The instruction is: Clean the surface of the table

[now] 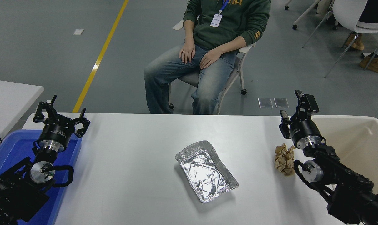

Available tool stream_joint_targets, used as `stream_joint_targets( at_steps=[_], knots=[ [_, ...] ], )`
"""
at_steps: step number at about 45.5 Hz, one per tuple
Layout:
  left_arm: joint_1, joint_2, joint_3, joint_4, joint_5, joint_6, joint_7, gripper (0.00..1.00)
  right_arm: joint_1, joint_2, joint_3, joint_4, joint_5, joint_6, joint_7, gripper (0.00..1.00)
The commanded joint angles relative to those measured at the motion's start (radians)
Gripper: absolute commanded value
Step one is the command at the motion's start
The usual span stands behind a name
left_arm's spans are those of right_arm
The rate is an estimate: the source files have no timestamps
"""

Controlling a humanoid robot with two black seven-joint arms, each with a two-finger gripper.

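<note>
Two things lie loose on the white worktop (138,162): a foil tray (206,170) and a crumpled wad of brown paper (284,158). The right arm's wrist covers the wad's right edge, and the arm itself runs out of the picture at the lower right corner. The right hand (293,109) hangs above the worktop's far right edge with its fingers apart, gripping nothing; the wad sits just on the near side of it, the tray further to its left and nearer the camera. The tray is wrinkled, shallow and holds nothing. Right of that hand stands a beige bin (368,120), half hidden by the arm, so its contents cannot be made out. The left hand (61,114) is parked over the far end of a blue bin (7,148) at the worktop's left end, fingers spread; the arm hides most of that bin's floor. A seated person (207,47) beyond the far edge is cut off at the shoulders.
</note>
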Motion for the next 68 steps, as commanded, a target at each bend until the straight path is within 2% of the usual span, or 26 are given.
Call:
stream_joint_targets(
  at_steps=[1,8,17,26,32,38,44,51,60,68],
  knots=[
    [0.000,0.000,0.000,0.001,0.000,0.000,0.000,1.00,-0.020,0.004,-0.003,0.054,0.063,0.028,-0.036,1.00],
    [0.000,0.000,0.000,0.001,0.000,0.000,0.000,1.00,-0.046,-0.038,-0.012,0.246,0.046,-0.011,-0.087,1.00],
    [0.000,0.000,0.000,0.001,0.000,0.000,0.000,1.00,-0.019,-0.107,-0.161,0.323,0.020,-0.066,-0.168,1.00],
    [0.000,0.000,0.000,0.001,0.000,0.000,0.000,1.00,0.057,-0.246,-0.306,0.433,-0.150,-0.064,-0.179,1.00],
    [0.000,0.000,0.000,0.001,-0.001,0.000,0.000,1.00,0.124,-0.351,-0.383,0.527,-0.184,-0.055,-0.206,1.00],
    [0.000,0.000,0.000,0.001,0.000,0.000,0.000,1.00,0.208,-0.453,-0.483,0.648,-0.235,-0.021,-0.318,1.00],
    [0.000,0.000,0.000,0.001,0.000,0.000,0.000,1.00,0.235,-0.509,-0.506,0.725,-0.287,-0.006,-0.390,1.00],
    [0.000,0.000,0.000,0.001,0.000,0.000,0.000,1.00,0.268,-0.564,-0.501,0.769,-0.374,0.092,-0.472,1.00],
    [0.000,0.000,0.000,0.001,0.000,0.000,0.000,1.00,0.343,-0.582,-0.510,0.792,-0.503,0.210,-0.498,1.00],
    [0.000,0.000,0.000,0.001,0.000,0.000,0.000,1.00,0.452,-0.561,-0.624,0.804,-0.620,0.247,-0.498,1.00]
  ],
)
